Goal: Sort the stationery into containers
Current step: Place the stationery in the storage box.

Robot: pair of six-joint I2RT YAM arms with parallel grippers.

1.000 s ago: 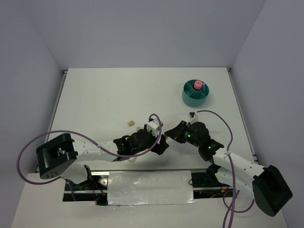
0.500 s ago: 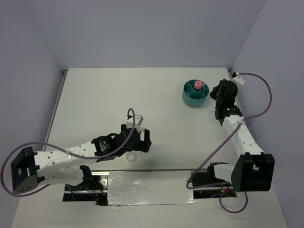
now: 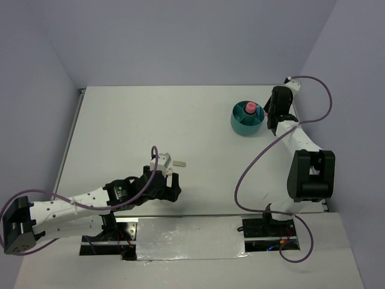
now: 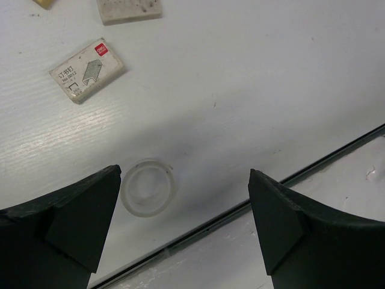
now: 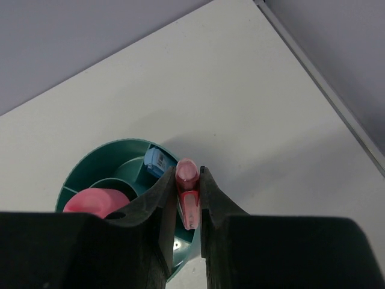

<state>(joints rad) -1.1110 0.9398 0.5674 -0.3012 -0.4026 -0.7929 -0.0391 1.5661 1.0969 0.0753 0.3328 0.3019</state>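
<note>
Since a second ago, the right arm has been carried from the middle of the counter [image 3: 132, 120] to its far right corner. The right gripper [image 5: 187, 180] is now seen over the teal organizer [image 5: 90, 165], closed on a short pink stick [image 5: 187, 208] that is held between the two fingers. The stick is poised above an outer ring compartment, just beside a blue stick [image 5: 157, 161] already lodged there. A pink tube [image 5: 90, 201] is standing in the centre cup. The stick is judged to be ready for release, so one more piece is nearly sorted.

The left arm has meanwhile been drawn mainly to the left. The left gripper [image 4: 184, 180] is held wide open, with nothing between its fingers, and is hovering over the clear ring [image 4: 148, 186], which lies flat on the counter nearer to one finger than to the other (some centring is probably needed). A labelled staple box [image 4: 87, 70] and a white block [image 4: 129, 9] are left lying farther away, so several pieces remain to be collected.
</note>
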